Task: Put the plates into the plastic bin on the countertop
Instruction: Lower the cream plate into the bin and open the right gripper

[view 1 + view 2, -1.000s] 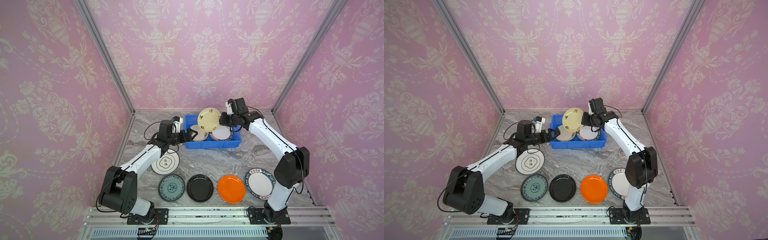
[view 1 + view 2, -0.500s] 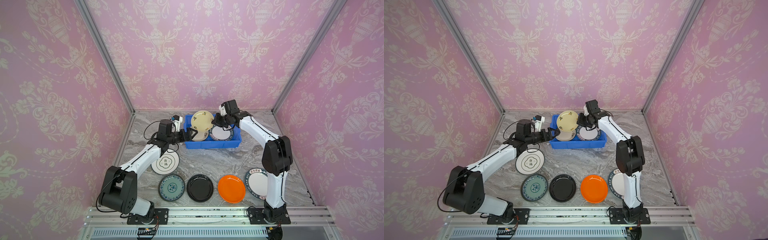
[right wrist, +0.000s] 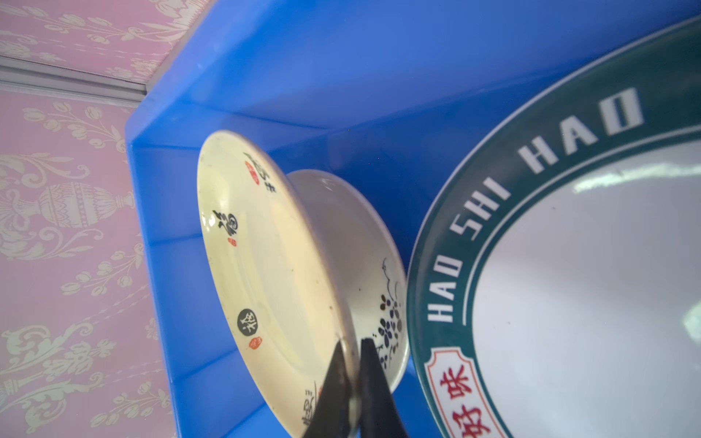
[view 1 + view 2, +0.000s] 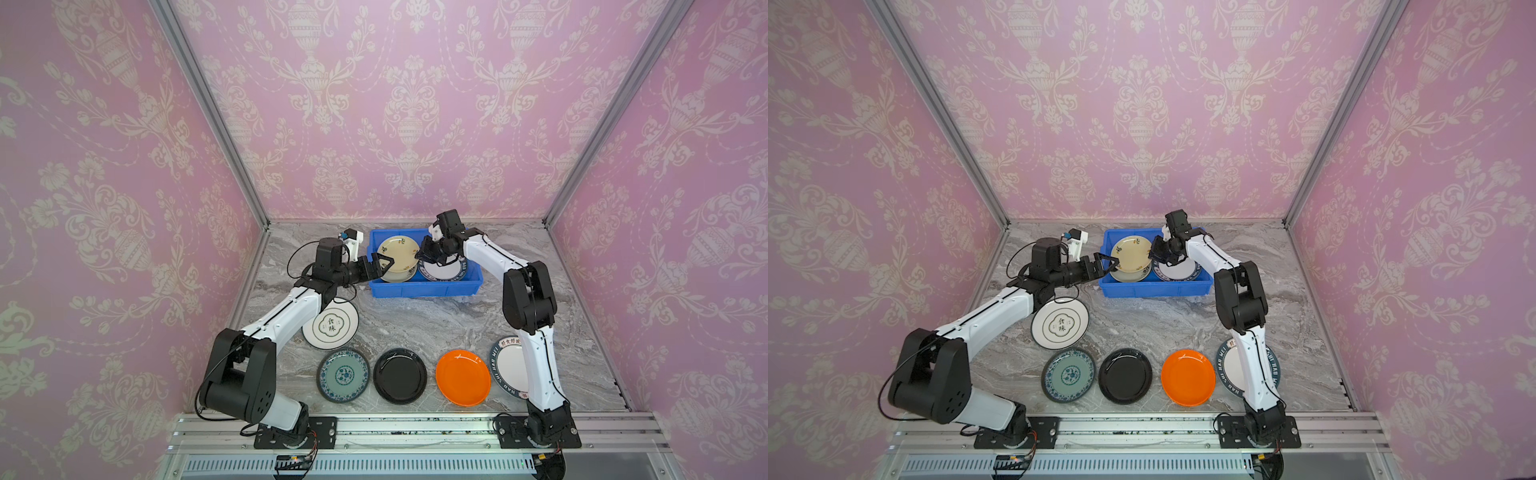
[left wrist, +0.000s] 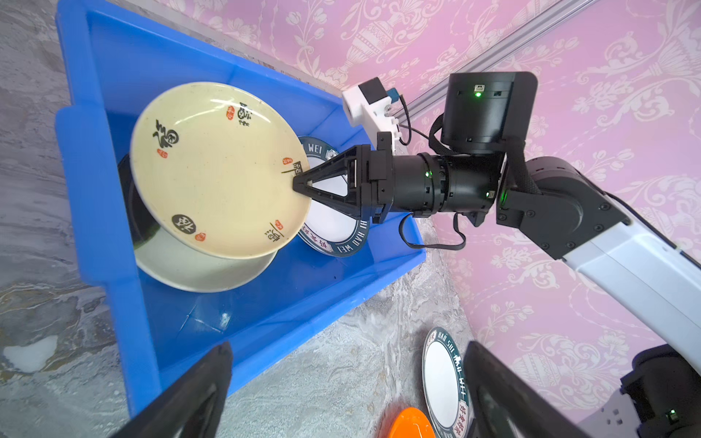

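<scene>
My right gripper (image 4: 419,255) is shut on the rim of a cream plate (image 4: 399,249), which hangs tilted over the left half of the plastic bin (image 4: 424,287). In the right wrist view the fingertips (image 3: 337,373) pinch that rim. Under it a second cream plate (image 5: 205,271) leans in the bin, beside a white plate with a dark lettered rim (image 3: 569,265). My left gripper (image 4: 384,264) stands open and empty at the bin's left end. On the countertop (image 4: 415,328) lie the white plate with Chinese characters (image 4: 332,326), teal (image 4: 343,374), black (image 4: 400,376), orange (image 4: 462,377) and another lettered plate (image 4: 505,365).
The bin stands at the back of the countertop near the pink rear wall. My right arm (image 4: 525,299) arches over the lettered plate at the front right. A metal rail (image 4: 374,428) runs along the front edge.
My right gripper has brought the cream plate down and leftward, from above the bin's rim to low over its left half. The left gripper stayed open beside the bin.
</scene>
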Controlling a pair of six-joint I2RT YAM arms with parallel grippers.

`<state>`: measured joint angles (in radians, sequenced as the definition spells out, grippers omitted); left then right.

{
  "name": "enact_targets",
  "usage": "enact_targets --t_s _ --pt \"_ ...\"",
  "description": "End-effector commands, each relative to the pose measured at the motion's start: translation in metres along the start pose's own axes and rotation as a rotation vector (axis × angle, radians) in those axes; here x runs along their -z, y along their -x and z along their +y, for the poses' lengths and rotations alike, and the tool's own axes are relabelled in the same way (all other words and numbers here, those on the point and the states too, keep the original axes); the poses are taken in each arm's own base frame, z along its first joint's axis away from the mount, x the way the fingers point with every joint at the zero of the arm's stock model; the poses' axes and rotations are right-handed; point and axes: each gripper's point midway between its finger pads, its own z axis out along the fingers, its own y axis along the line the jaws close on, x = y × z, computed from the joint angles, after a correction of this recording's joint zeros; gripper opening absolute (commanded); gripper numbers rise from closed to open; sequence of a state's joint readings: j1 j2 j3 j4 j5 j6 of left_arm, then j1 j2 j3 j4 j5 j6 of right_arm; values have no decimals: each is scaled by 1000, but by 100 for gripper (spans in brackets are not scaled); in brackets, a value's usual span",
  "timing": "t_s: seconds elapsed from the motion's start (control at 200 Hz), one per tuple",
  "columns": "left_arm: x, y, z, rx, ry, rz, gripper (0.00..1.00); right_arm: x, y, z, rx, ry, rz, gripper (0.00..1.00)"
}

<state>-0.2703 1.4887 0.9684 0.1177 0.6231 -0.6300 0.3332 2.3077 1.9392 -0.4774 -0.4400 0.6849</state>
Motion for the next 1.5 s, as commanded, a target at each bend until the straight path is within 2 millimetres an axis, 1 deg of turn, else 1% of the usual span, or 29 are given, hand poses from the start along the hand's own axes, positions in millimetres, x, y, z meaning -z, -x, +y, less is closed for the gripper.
enact_targets --t_s 0.0,0.16,0.39,0.44,0.5,0.52,0.701,0.791,0.961,1.076,1.176,1.256,1.401,1.496 --pt "-2 9 -6 1 -31 -10 97 -2 -2 11 7 16 26 0" --pt "-3 9 -5 6 -32 -7 97 -10 -9 8 35 -29 58 0" --pt "-6 10 -2 14 -33 -10 97 -12 -18 8 66 -76 94 21" --pt "-7 9 -2 19 -35 -12 97 -10 -18 8 66 -86 90 22" --pt "-7 9 -1 23 -36 -14 97 -7 -17 7 66 -96 85 27" --pt "-7 9 -1 23 -36 -14 97 -6 -18 6 92 -102 86 28" --pt "-8 9 0 19 -33 -16 97 9 -15 0 129 -168 62 30" --pt "-9 7 2 21 -30 -12 97 14 -14 -4 143 -200 51 33" --pt "-10 7 3 24 -29 -12 97 20 -13 -8 163 -236 42 33" --pt "-10 7 4 24 -27 -12 97 21 -11 -6 172 -235 36 33" --pt "-12 5 7 26 -23 -5 97 16 -11 -5 174 -225 45 29" --pt "-12 4 8 27 -20 -3 97 8 -13 -8 170 -227 61 27" --pt "-12 4 9 21 -12 -3 97 -6 -17 -13 160 -227 88 21" --pt "-12 3 10 19 -10 0 97 -13 -19 -10 163 -220 90 21"
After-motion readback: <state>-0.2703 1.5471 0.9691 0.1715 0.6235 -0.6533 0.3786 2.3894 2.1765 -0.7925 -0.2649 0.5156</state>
